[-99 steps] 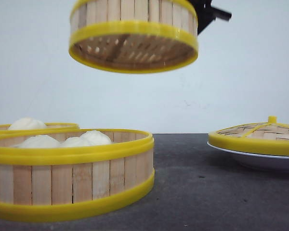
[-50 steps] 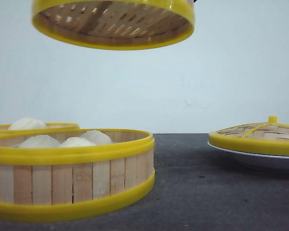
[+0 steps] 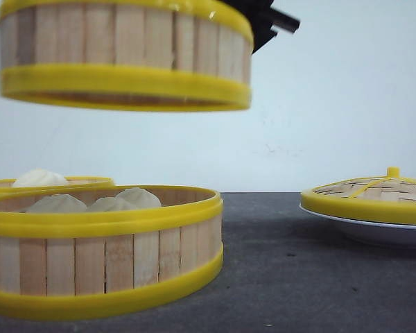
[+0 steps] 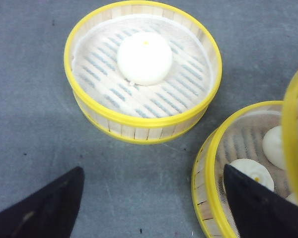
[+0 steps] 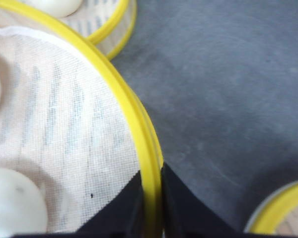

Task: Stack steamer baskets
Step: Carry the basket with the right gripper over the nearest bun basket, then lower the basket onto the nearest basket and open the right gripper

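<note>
Step in hand: a carried basket [image 3: 125, 59] was held in the air above the near basket [image 3: 100, 253], judged to be on its way down to be stacked there.
Right gripper [image 5: 151, 198]: its jaws were closed on the carried basket's yellow rim, one finger inside the wall and one outside, as seen in the right wrist view.
Left gripper [image 4: 149, 198]: it was seen wide open and holding nothing, hovering over the table [image 4: 30, 99] between the near basket and the far basket [image 4: 141, 69].
Carried basket: it was seen roughly level, well above the near basket and offset slightly to the right of it; white buns [image 5: 15, 208] lay on its cloth liner.
Near basket: it rested on the table with buns [image 3: 111, 202] inside, rising to about its rim.
Far basket: it stood just behind the near basket, holding one bun [image 4: 144, 57].
Lid [image 3: 371, 194]: it lay on a plate [image 3: 388, 232], well to the right of the near basket.
Doing it well: the carried basket would best be centred over the near basket before lowering, kept level so the bottom rim seats all round, and released only once it was seen to rest.
Risk: a one-sided rim grip was judged liable to let the basket tilt, and the buns below could be pressed.
</note>
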Tool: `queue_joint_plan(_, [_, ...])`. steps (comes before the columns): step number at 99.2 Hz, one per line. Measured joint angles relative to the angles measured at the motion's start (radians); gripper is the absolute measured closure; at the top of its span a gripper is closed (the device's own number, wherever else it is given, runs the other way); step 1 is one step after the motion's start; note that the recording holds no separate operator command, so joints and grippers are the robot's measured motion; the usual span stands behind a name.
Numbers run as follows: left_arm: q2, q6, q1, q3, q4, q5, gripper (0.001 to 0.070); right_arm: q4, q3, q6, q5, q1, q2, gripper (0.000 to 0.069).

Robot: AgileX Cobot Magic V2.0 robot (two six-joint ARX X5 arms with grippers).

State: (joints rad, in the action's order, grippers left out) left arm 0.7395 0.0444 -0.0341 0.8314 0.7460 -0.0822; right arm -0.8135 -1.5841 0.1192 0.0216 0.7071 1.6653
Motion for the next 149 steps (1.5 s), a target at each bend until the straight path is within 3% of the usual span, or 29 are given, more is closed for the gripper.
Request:
queue_joint_plan(29, [0.0,0.0,0.0,0.0,0.0,0.0,0.0162,0.162,0.162,-0.014,0.017,0.001,0.0,0.0668])
queue_joint_plan(54, [0.0,0.0,0.0,0.0,0.0,0.0,0.0162,0.246,0.173,-0.011,0.043,0.011,0.005,0.0668])
queue_joint_plan(149, [0.0,0.0,0.0,0.0,0.0,0.0,0.0162,0.302,0.172,-0.011,0.003,0.025,0.142,0.067])
